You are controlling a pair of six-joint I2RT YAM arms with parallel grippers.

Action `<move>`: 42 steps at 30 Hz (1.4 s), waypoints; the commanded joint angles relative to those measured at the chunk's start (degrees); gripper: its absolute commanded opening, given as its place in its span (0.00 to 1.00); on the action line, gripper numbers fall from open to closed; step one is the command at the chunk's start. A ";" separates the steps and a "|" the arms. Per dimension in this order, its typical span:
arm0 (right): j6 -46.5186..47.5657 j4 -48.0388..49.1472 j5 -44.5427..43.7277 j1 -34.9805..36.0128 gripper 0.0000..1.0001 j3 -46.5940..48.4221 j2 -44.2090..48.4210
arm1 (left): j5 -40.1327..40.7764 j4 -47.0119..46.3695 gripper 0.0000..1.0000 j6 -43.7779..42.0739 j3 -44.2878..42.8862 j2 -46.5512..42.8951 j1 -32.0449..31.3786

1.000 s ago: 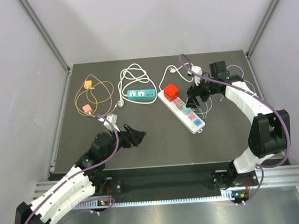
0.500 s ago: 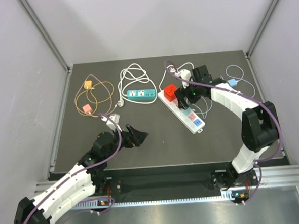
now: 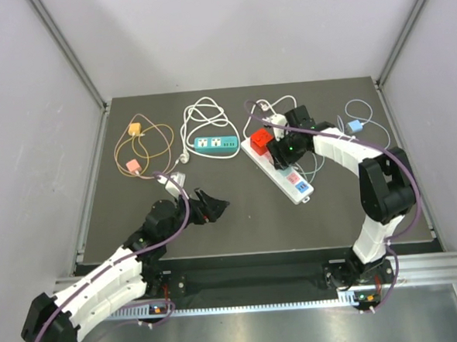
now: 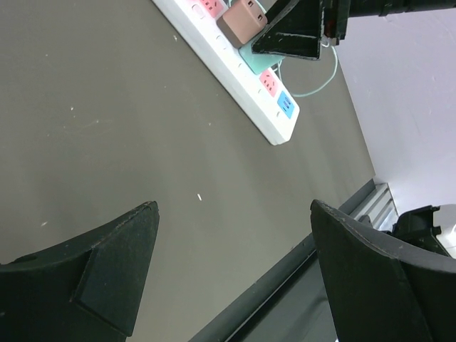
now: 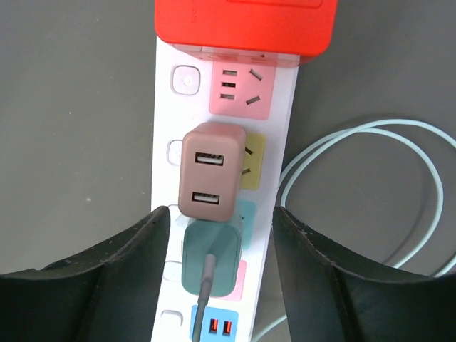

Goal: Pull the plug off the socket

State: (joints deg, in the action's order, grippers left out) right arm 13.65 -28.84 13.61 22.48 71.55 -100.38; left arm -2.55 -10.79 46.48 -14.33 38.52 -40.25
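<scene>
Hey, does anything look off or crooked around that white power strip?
Nothing looks damaged or spilled. The white power strip lies diagonally on the table, and the brown USB adapter covers only part of its yellow socket. The green plug next to it sits straight.

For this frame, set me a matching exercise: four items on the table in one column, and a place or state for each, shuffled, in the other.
Things:
1. red block
2. brown charger
3. green charger
4. teal power strip

Place or state:
A. a grey cable leaves it; it sits between the fingers of the right gripper
B. two empty USB ports face the camera
C. plugged in at the far end of the white power strip
D. lies apart, left of the white power strip

Pairs: 1-C, 2-B, 3-A, 4-D
</scene>
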 commanded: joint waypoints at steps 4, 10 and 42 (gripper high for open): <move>-0.21 -0.07 -1.74 1.78 0.48 1.31 -1.75 | -0.79 -7.23 0.91 0.28 -0.09 2.43 0.17; 1.46 -1.83 -2.00 1.95 0.21 2.01 -1.49 | 0.43 -15.12 0.91 1.94 -0.61 9.35 0.08; 5.51 -1.31 4.76 1.95 0.00 0.52 3.43 | -6.78 -35.10 0.00 14.87 -39.28 74.41 1.40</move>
State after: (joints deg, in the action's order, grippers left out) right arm 19.38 -31.92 15.27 23.57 71.24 -101.08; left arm -12.05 -49.54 63.29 -50.78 111.22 -38.92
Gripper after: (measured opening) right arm 0.326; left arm 0.010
